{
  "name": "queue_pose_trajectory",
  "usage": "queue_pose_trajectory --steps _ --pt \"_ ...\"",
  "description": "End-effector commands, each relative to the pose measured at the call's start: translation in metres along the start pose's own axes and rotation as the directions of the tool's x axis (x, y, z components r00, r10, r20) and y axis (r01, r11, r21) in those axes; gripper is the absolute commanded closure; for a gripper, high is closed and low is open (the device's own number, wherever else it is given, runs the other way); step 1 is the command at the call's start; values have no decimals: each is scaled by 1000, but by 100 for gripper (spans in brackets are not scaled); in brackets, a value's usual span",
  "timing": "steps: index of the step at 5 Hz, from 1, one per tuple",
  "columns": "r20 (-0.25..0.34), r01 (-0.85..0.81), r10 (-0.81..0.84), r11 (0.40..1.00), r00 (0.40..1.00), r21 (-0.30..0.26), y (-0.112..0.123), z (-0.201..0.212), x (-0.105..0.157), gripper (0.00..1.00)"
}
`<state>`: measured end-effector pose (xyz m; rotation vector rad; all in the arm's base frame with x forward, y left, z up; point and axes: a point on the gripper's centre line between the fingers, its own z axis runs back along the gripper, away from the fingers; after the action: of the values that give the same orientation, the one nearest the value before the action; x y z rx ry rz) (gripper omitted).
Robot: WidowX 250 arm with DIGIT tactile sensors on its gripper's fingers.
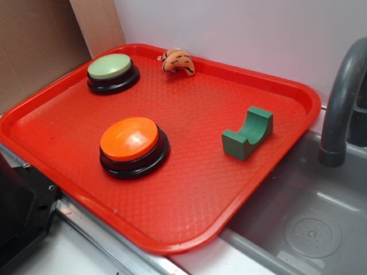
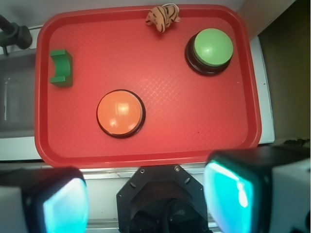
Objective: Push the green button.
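The red tray [image 1: 275,80] was the largest item: a rectangular plastic tray with a raised rim and a fine diamond-textured floor, set beside a grey sink basin [image 1: 298,212] with a curved grey faucet [image 1: 344,97].

The orange button [image 1: 129,138], a smooth domed cap on a black circular base, stood near the middle of the tray. The green button [image 1: 109,67], a pale sage dome on a like black base and slightly smaller, stood in the far corner of the tray, well apart from the orange one.

A dark green arch-shaped block [image 1: 248,133], matte and apparently foam or wood, lay toward the sink side. A small striped tiger toy [image 1: 176,61], soft in appearance, rested against the far rim just beside the green button.

The pincer [image 2: 146,199] hung high above the near edge of the tray, released, its two fingers [image 2: 228,194] spread wide and grasping nothing.

Recommended procedure: clench the fingers first to present one blunt tip, travel over the green cap, centre on the dome, then descend vertically. An off-centre contact would likely slide off the smooth curve. Keep clear of the tiger toy.
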<state>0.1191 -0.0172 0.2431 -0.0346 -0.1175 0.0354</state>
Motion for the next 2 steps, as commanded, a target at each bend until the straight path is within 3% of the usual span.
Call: queue_pose_trajectory --steps 1,2 --pt "0 0 0 1000 1000 0 0 0 0 0" --pt "-16 -195 198 976 980 96 37 -49 46 0"
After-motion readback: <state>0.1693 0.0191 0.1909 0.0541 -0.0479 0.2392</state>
